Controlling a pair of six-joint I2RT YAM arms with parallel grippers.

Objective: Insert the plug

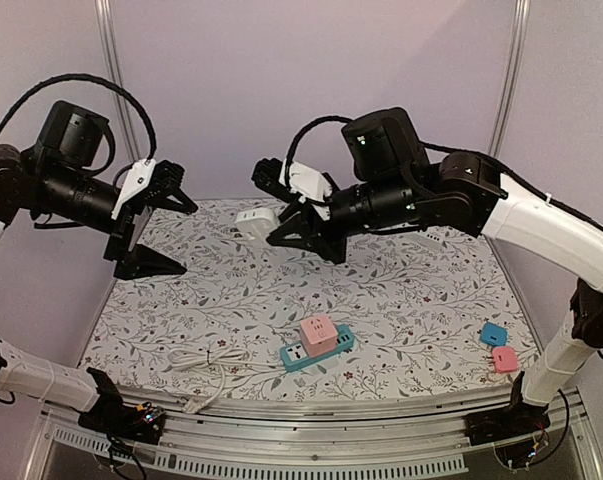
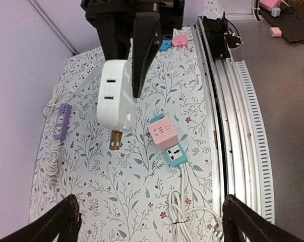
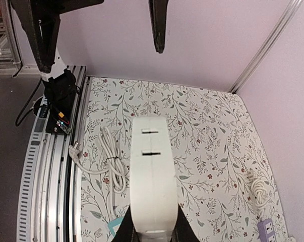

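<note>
The plug is a white rounded adapter with brass prongs, hanging in the air above the far middle of the table. My right gripper is shut on it; in the right wrist view the plug fills the space between the black fingers. My left gripper stands wide open to the left of the plug and apart from it, with nothing between its fingers. On the patterned table, a teal power strip lies near the front edge with a pink cube sitting on it.
A coiled white cable runs left from the teal strip. A purple power strip with its cord lies at the back. Small blue and pink adapters sit at the front right. Metal rails edge the table's front.
</note>
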